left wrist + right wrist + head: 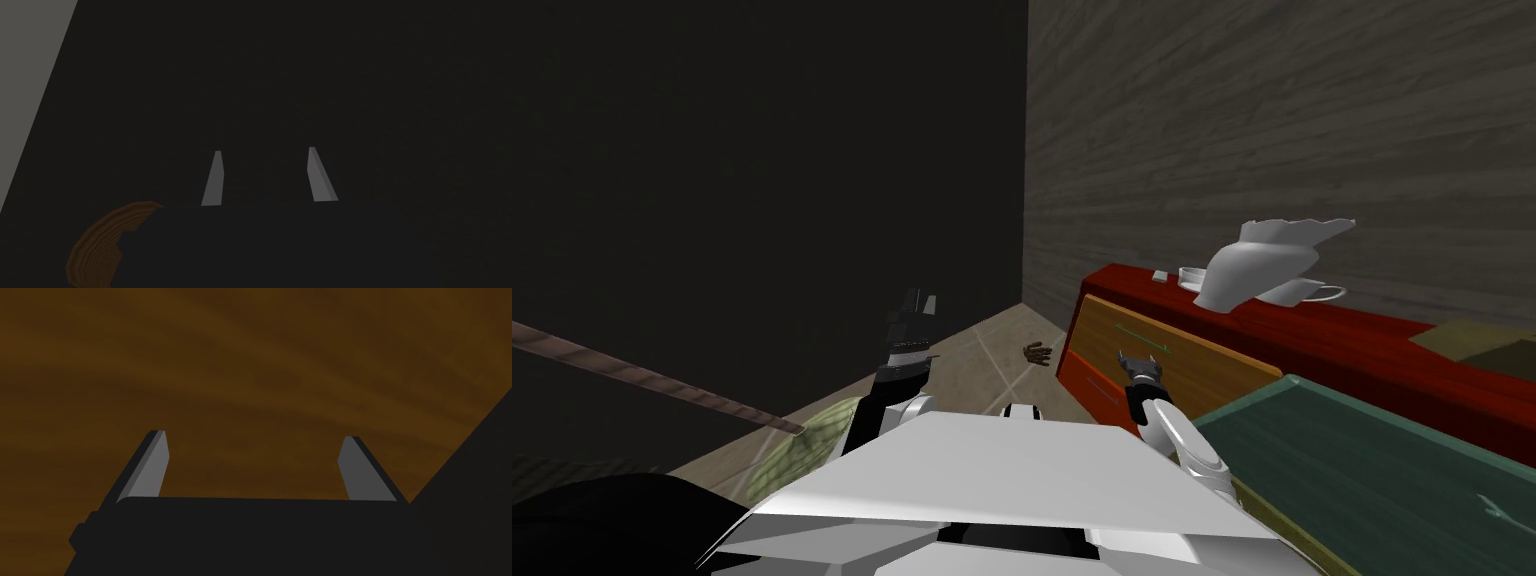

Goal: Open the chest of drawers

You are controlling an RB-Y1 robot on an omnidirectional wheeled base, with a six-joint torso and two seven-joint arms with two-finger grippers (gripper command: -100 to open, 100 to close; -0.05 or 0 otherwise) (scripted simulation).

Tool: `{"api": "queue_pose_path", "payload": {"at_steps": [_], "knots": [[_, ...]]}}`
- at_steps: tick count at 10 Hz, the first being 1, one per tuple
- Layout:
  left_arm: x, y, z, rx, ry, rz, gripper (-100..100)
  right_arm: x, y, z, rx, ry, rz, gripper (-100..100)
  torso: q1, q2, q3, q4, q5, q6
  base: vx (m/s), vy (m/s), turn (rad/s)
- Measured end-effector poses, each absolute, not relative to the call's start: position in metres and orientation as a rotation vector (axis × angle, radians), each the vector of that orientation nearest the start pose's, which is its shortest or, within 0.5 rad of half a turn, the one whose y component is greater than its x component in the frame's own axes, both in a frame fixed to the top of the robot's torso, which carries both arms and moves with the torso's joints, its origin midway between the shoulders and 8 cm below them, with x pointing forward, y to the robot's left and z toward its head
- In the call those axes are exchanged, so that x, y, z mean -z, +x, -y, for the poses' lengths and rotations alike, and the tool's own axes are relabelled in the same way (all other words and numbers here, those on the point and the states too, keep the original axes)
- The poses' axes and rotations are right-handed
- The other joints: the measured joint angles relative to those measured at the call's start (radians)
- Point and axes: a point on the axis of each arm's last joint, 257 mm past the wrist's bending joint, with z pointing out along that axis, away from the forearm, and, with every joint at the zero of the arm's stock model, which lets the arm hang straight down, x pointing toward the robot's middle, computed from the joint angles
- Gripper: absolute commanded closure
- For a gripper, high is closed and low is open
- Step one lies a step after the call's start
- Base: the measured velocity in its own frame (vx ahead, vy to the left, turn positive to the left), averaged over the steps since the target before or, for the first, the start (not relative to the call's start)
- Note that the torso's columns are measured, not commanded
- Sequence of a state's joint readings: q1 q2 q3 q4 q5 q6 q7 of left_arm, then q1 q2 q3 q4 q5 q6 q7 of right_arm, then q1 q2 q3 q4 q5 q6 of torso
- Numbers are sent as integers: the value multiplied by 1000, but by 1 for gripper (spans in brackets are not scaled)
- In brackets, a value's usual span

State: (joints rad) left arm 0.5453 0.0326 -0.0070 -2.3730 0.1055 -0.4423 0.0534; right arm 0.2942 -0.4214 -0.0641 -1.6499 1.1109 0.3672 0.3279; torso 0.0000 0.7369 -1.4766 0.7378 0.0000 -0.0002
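Observation:
A dark red chest of drawers (pixel 1372 345) stands along the wood-grain wall on my right. Its orange-brown upper drawer front (pixel 1167 350) is shut, with a thin pale handle (pixel 1142 337) across it. Below it shows a red drawer front (pixel 1092 385). My right gripper (pixel 1130 360) is open, right at the orange-brown front just below the handle. In the right wrist view the right gripper (pixel 254 440) faces a flat brown surface with nothing between the fingers. My left gripper (pixel 920 300) is raised toward the dark wall, and in the left wrist view the left gripper (pixel 265 150) is open and empty.
A teal panel (pixel 1382 470) juts out low on the right, close to my right arm. White dishes (pixel 1262 262) and a small white block (pixel 1160 276) sit on the chest top. A small brown object (pixel 1037 352) lies on the floor in the corner. A greenish rug (pixel 802 440) lies at my left.

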Motion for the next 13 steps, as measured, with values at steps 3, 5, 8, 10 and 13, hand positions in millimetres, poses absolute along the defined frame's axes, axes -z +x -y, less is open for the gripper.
{"api": "queue_pose_path", "payload": {"at_steps": [3,5,8,10,13], "knots": [[-40,331,-287,1414,-725,-565,0,290,406,526,781,70,-1798,-100,0,2,1,0,0,0,30,105,37],[-40,331,-287,1415,-725,-565,0,292,400,548,913,24,-1804,-100,3,1,0,0,1,0,35,140,36],[-40,331,-287,1414,-725,-565,0,287,384,579,1104,-44,-1795,-100,0,0,0,0,0,0,56,110,35],[-40,331,-287,1414,-725,-565,0,278,378,593,1207,-82,-1777,-100,-1,3,2,1,0,0,25,85,24],[-40,331,-287,1414,-725,-565,0,266,373,619,1357,-143,-1744,-100,1,1,0,0,0,0,31,102,40]]}}
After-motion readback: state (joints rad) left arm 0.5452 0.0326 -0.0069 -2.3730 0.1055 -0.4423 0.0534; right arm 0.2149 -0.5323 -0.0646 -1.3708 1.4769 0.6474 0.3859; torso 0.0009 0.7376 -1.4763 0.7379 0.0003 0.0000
